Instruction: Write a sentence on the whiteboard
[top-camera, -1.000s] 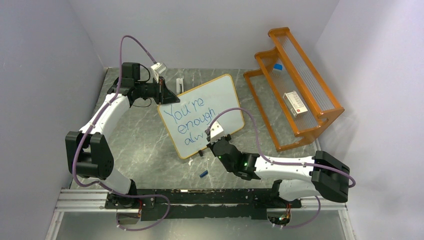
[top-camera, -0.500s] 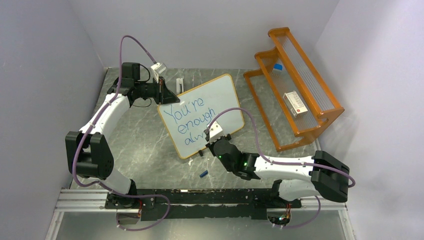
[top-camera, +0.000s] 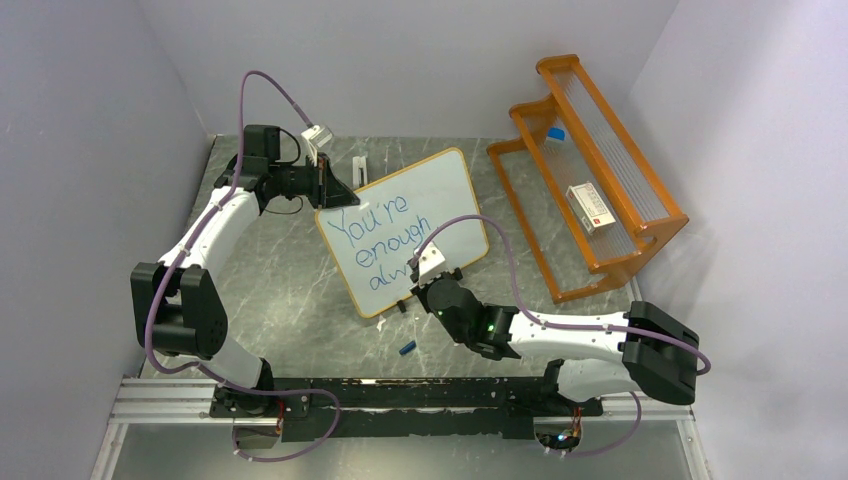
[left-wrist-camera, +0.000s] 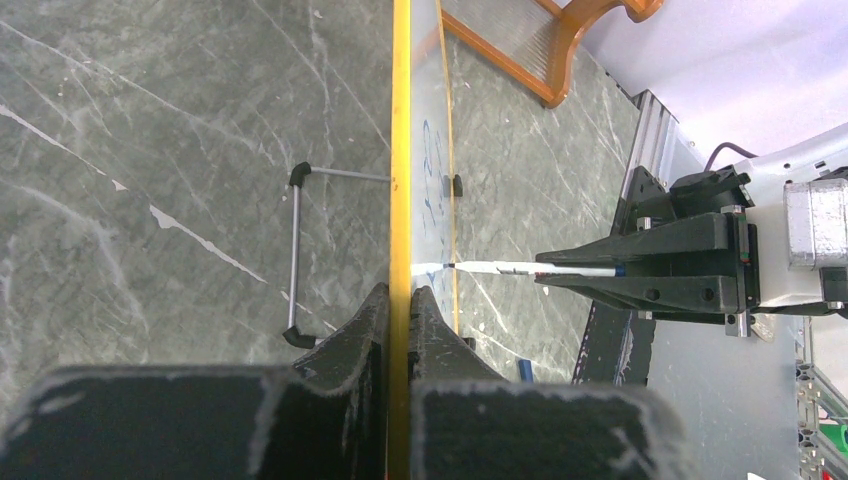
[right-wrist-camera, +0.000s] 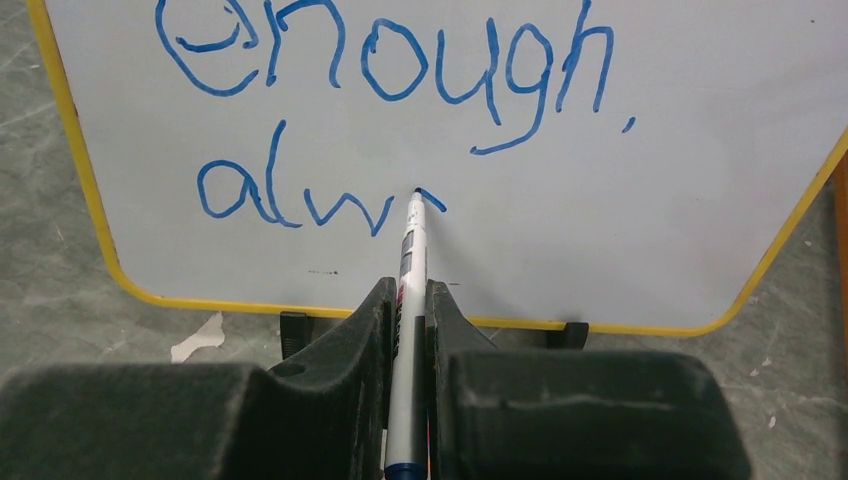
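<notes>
Pinching the marker (right-wrist-camera: 412, 225), the right gripper (right-wrist-camera: 408, 295) needs light, even tip pressure mid-word while the left gripper (left-wrist-camera: 400, 298) clamps the whiteboard (right-wrist-camera: 650, 200) edge steady.

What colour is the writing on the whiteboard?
Blue. The writing on the whiteboard shows best in the right wrist view.

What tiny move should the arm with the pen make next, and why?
Probably drag the marker tip onward to shape the next letter, likely an a. The whiteboard reads "enough, alw", the tip rests just past the w, and the left jaws grip the board's edge.
</notes>
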